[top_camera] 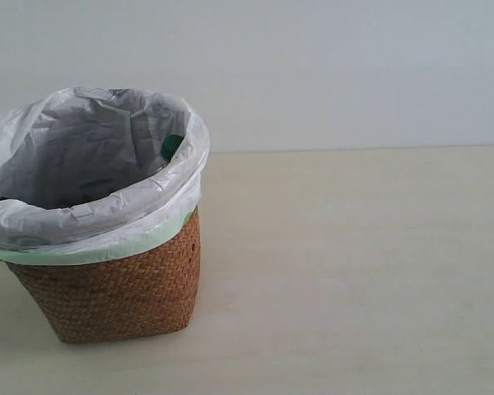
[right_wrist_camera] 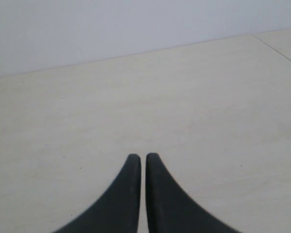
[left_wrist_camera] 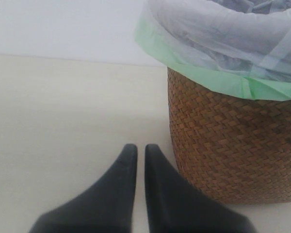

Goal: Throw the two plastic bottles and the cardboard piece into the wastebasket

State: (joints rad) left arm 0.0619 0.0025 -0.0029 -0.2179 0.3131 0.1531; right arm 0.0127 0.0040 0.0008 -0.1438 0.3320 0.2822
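The wicker wastebasket (top_camera: 115, 284) with its white bag liner stands at the left of the exterior view. A green cap (top_camera: 172, 146) of the shorter bottle peeks over the liner's inner rim. The longer bottle and the cardboard piece are hidden. In the left wrist view the wastebasket (left_wrist_camera: 233, 145) stands close beside my left gripper (left_wrist_camera: 141, 148), which is shut with nothing held. My right gripper (right_wrist_camera: 143, 157) is shut and empty over bare table. Neither gripper shows in the exterior view.
The pale wooden table (top_camera: 354, 271) stretches to the right of the basket up to a plain grey-white wall. A seam or table edge (right_wrist_camera: 276, 48) crosses the far corner of the right wrist view.
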